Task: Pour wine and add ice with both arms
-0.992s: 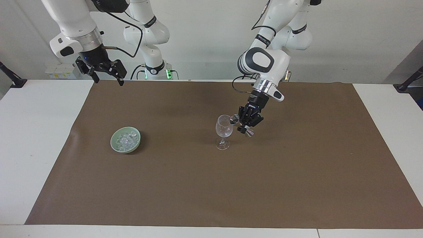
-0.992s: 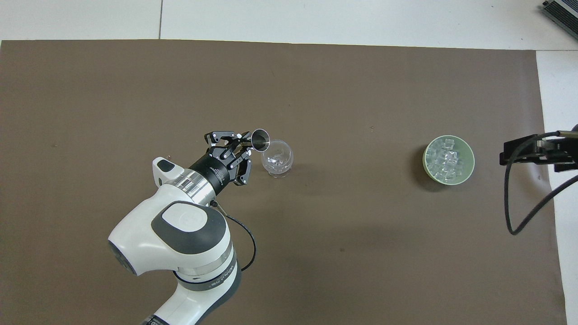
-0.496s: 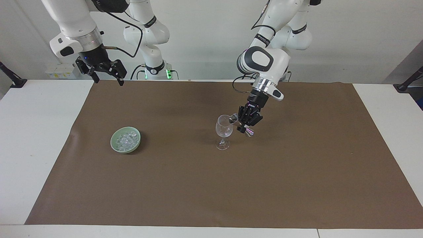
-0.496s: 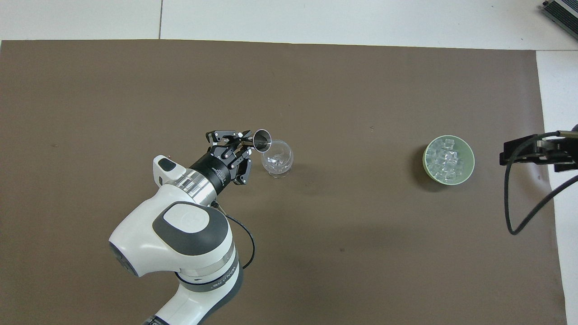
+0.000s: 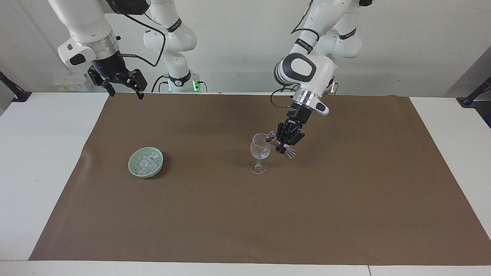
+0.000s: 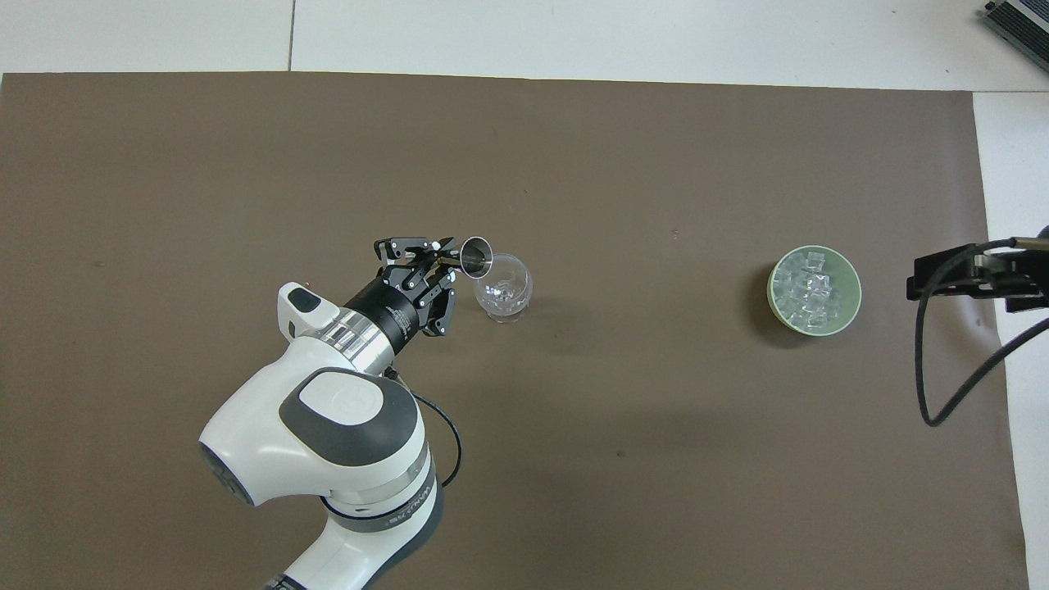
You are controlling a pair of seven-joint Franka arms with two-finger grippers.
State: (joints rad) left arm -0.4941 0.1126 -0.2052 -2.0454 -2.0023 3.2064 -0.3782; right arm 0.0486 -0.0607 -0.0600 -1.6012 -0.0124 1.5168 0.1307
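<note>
**A:** Where does the left gripper (image 5: 283, 144) stand?

**B:** Over the middle of the brown mat (image 5: 345, 199), clamped on a small metal jigger (image 6: 474, 254). The jigger is tilted, its mouth at the rim of the stemmed glass (image 5: 260, 151), which stands upright on the mat.

**A:** And the ice (image 5: 146, 163)?

**B:** Heaped in the pale green bowl (image 6: 852, 305), toward the right arm's end of the table, well apart from the glass. The bowl sits on the mat, inside its edge on that end.

**A:** The right gripper (image 5: 122, 89)?

**B:** It waits with its fingers spread wide and nothing between them, high over the middle of the mat's edge at the right arm's end. In the overhead view it (image 6: 967, 276) shows over the mat's edge just beside the bowl.

**A:** How much open room is there?

**B:** Bare mat lies between glass and bowl, and a wide stretch runs from the glass to the mat's edge farthest from the robots. Toward the left arm's end the mat is bare as well. White table (image 5: 42, 153) borders the mat at both ends
</note>
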